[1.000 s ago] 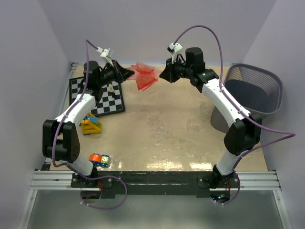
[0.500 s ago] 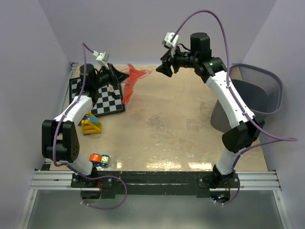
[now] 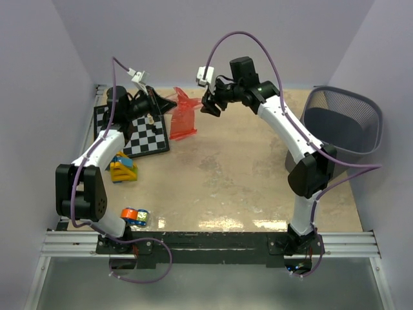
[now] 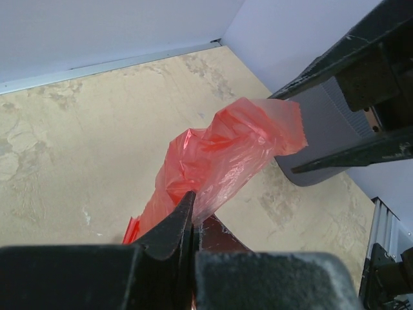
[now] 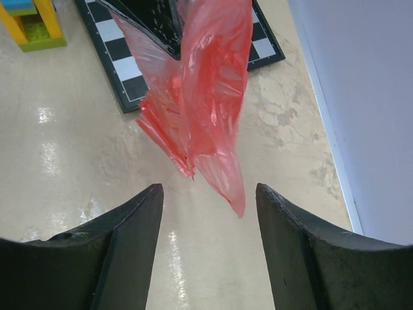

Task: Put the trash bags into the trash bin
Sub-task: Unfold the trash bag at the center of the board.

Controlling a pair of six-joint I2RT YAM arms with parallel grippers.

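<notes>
At the near edge the two arm bases sit on a metal rail. Just beyond the left base, one orange and blue toy [image 3: 134, 216] lies close to the rim of the surface [image 3: 219, 181]. Farther in on the left sits one yellow block toy [image 3: 122, 168], just beside the near edge of the one chessboard [image 3: 135, 135], which lies toward the far left corner. The middle of the beige, mottled surface gives bare room from the rail toward the far wall. At the right edge, close to the right wall, stands the one trash bin [image 3: 358, 106], well apart from everything else. Toward the far side the left end effector [image 4: 191, 201] is pinched tight on the one trash bag [image 3: 182, 119], which hangs crumpled and translucent just beside the chessboard's right edge. The right end effector [image 5: 210, 188] faces it with fingers spread wide. In the wrist view the bag's lower tip hangs ahead of the gap, touching neither finger. Pale lilac walls [image 3: 213, 39] close the left, far and right sides.
</notes>
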